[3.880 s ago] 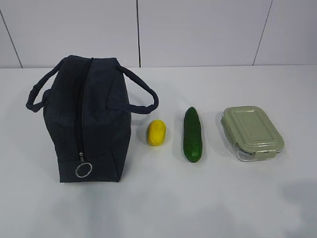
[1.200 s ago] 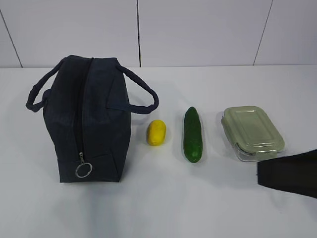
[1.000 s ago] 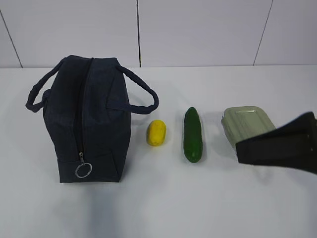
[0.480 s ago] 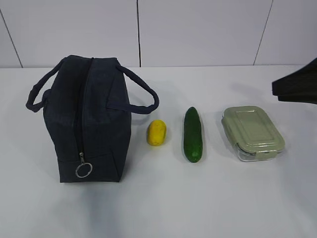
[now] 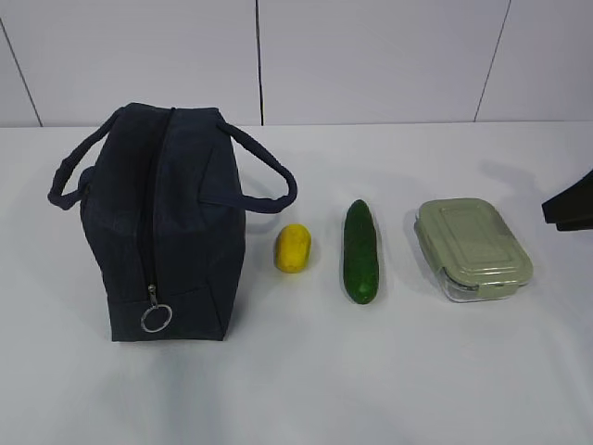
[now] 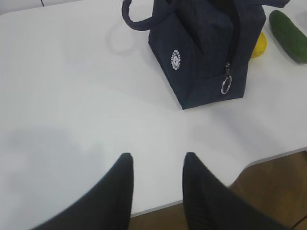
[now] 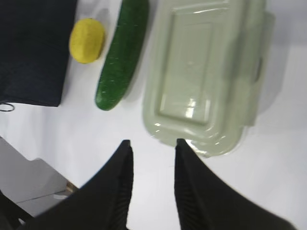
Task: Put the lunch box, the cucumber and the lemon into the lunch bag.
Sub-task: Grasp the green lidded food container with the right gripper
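Exterior view: a white desk carries a dark navy lunch bag standing at the left, its zipper open down to the ring pull. Well to its right lies a clear lunch box with a pale green lid. Between them lie a cucumber and, just beside the bag, a lemon. Nothing is packed; all three items remain outside, and the bag likely needs no unzipping first. The right claw hovers partly open and empty just short of the lunch box. The left claw hangs partly open and empty, apart from the bag.
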Action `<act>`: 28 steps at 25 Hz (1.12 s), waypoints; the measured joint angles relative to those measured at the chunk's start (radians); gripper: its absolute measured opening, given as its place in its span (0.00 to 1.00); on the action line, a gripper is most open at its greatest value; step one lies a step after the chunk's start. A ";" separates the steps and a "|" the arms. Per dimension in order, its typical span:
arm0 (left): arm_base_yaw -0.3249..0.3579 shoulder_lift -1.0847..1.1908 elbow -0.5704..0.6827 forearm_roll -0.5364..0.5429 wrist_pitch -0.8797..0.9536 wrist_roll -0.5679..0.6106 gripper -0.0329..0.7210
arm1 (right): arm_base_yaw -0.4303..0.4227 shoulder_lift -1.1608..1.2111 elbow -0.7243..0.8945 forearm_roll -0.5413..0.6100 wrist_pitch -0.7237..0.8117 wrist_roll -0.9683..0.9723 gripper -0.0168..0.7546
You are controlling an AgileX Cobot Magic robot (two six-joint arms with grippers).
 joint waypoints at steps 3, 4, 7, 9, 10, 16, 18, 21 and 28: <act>0.000 0.000 0.000 0.000 0.000 0.000 0.36 | 0.000 0.080 -0.062 -0.011 0.000 -0.019 0.34; 0.000 0.000 0.000 0.000 0.000 0.000 0.36 | 0.000 0.099 -0.082 -0.017 0.000 -0.023 0.35; 0.000 0.000 0.000 0.000 0.000 0.000 0.36 | 0.000 0.154 -0.135 -0.023 0.000 -0.030 0.41; 0.000 0.000 0.000 0.000 0.000 0.000 0.36 | 0.000 0.178 -0.166 -0.023 0.000 -0.032 0.49; 0.000 0.000 0.000 0.000 0.000 0.000 0.36 | 0.000 0.189 -0.179 -0.021 0.000 -0.032 0.53; 0.000 0.000 0.000 0.000 0.000 0.000 0.36 | 0.000 0.223 -0.190 0.012 -0.002 -0.037 0.79; 0.000 0.000 0.000 0.000 0.000 0.000 0.36 | 0.000 0.235 -0.190 0.038 -0.002 -0.051 0.81; 0.000 0.000 0.000 0.000 0.000 0.000 0.36 | 0.000 0.259 -0.192 0.074 -0.002 -0.079 0.82; 0.000 0.000 0.000 0.002 -0.002 0.000 0.36 | 0.000 0.334 -0.197 0.126 -0.006 -0.158 0.82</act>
